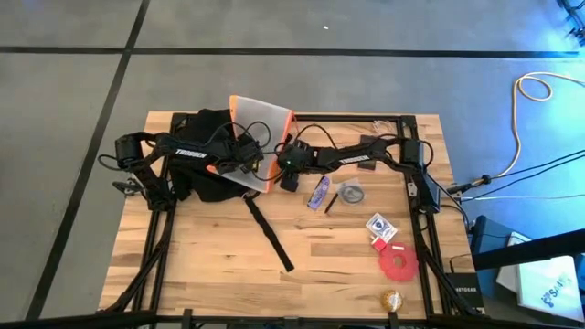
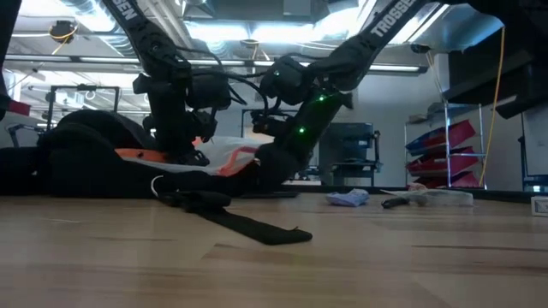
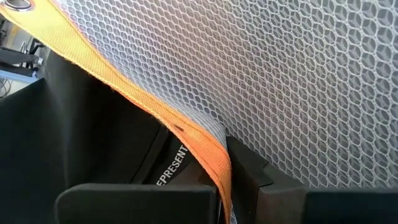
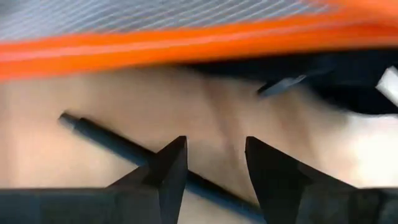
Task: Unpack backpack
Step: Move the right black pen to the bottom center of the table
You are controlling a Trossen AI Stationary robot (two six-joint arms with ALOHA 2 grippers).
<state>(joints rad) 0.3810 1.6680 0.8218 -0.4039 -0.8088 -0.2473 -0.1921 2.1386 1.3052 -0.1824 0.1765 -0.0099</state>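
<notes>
Backpack [image 1: 203, 155] lies on the far left part of the wooden table [image 1: 210, 265], a black heap with one strap [image 1: 268, 236] trailing out toward the table's middle. A white mesh pouch [image 1: 259, 123] edged in orange sticks out of its right side, tilted up. The table stands on a grey floor [image 1: 73, 91] crossed by dark lines; cables run over the floor to the right. In the low view the room behind shows ceiling lights and shelves with red and blue bins [image 2: 449, 145].

The left gripper [image 1: 245, 160] sits at the backpack's right edge, its fingers clenched on the pouch's orange border [image 3: 214, 158], black fabric just beside them. The right gripper [image 1: 285, 178] is just right of the pouch, near the backpack but apart from it; its fingers [image 4: 169, 168] stand apart with nothing between them, above bare wood and a thin dark rod [image 4: 106, 140].

Further right lie a blue wrapper [image 1: 319, 192], tape roll [image 1: 352, 193], card box [image 1: 380, 227], red ring [image 1: 398, 263] and gold ball [image 1: 391, 299].
</notes>
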